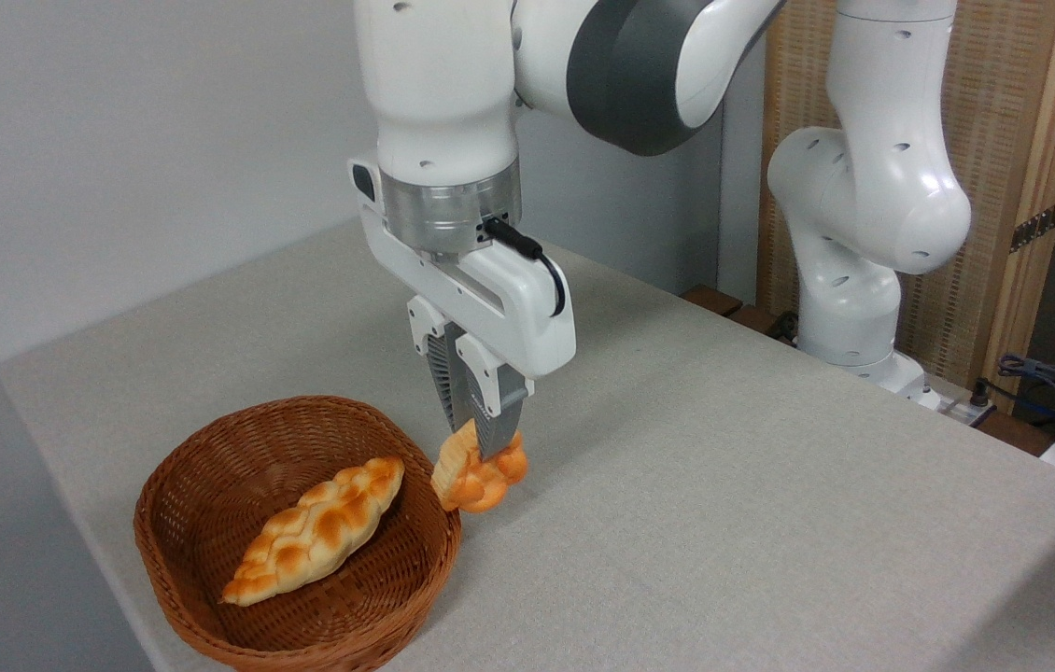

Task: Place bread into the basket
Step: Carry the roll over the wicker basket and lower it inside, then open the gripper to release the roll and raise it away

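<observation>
Fingers (490, 425): closed on the bread roll (479, 478), hiding its top
Roll: one, held just right of the wicker basket (210, 485) rim, above the table (724, 485)
Basket: one, bottom edge cut off
Braided loaf (317, 539): one, inside basket

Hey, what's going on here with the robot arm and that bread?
The gripper is shut on the small bread roll, holding it up at the right rim of the wicker basket, not yet inside. A long braided loaf already lies in the basket. The basket sits near the front left corner of the grey table.
</observation>
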`<state>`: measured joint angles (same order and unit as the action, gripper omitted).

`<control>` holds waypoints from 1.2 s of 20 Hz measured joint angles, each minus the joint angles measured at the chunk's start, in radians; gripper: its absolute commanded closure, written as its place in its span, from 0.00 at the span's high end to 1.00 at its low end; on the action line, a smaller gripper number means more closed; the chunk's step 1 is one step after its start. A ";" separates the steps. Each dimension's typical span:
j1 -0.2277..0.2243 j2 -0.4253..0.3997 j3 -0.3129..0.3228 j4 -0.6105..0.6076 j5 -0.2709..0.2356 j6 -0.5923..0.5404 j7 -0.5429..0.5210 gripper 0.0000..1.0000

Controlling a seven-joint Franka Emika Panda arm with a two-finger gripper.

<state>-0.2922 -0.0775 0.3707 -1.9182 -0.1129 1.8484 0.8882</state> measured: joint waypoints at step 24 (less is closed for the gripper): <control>-0.001 0.030 0.005 0.020 -0.156 0.188 -0.002 1.00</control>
<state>-0.2930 -0.0471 0.3762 -1.8985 -0.2691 2.0359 0.8860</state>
